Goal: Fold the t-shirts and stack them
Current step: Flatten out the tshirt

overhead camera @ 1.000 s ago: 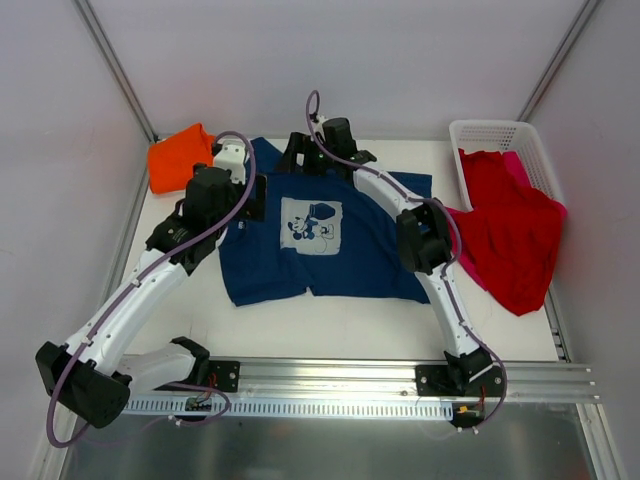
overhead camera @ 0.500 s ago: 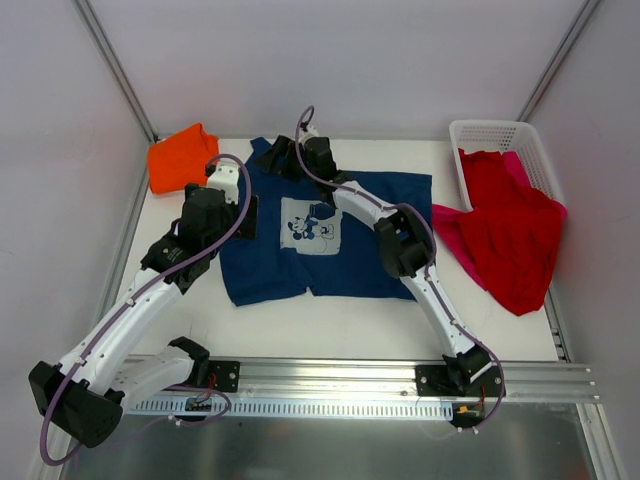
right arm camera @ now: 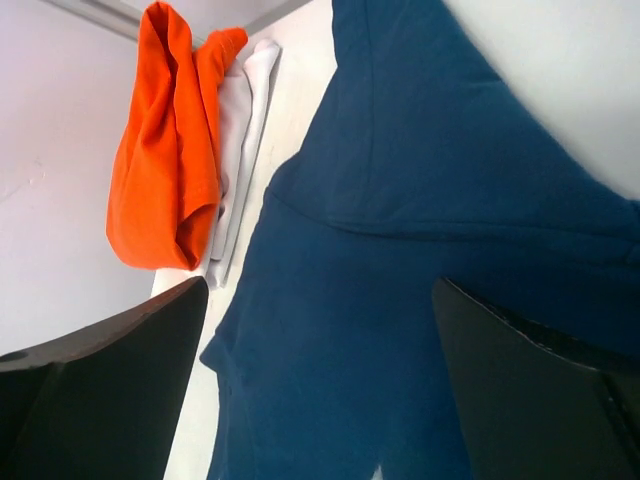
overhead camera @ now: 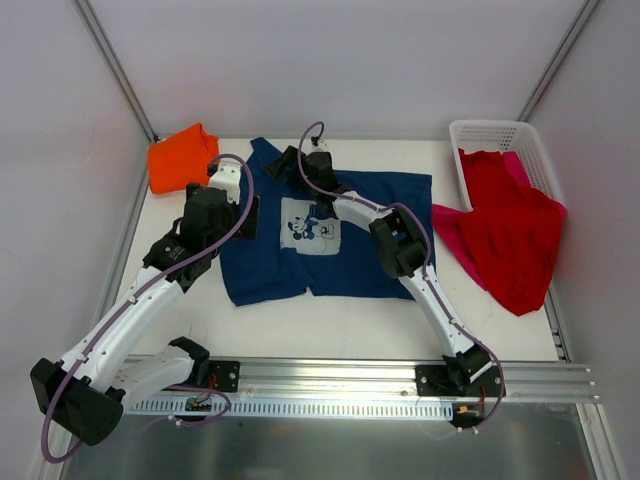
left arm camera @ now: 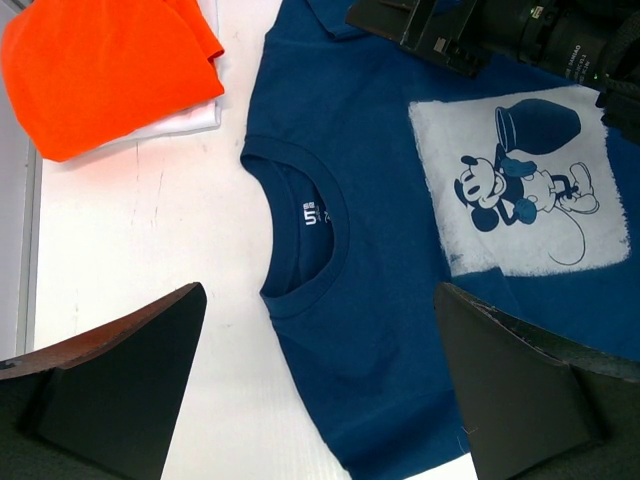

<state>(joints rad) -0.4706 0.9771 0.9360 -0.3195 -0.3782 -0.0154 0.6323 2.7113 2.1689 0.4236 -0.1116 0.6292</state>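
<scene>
The navy t-shirt lies flat in the middle of the table, its pale mouse print facing up. In the left wrist view its collar and print show. My left gripper is open above the collar edge and holds nothing. My right gripper is open and empty above the shirt's far left sleeve. The folded orange t-shirt lies at the back left and shows in both wrist views. Red and pink t-shirts hang out of the basket.
A white lattice basket stands at the back right. White cloth lies under the orange shirt. The right arm reaches across the shirt's far side. Walls enclose the table on three sides, and a metal rail runs along the near edge.
My right gripper has turned and come down lower over the shirt's far edge. My left gripper has drawn back slightly toward the near side. The shirts have not moved.
</scene>
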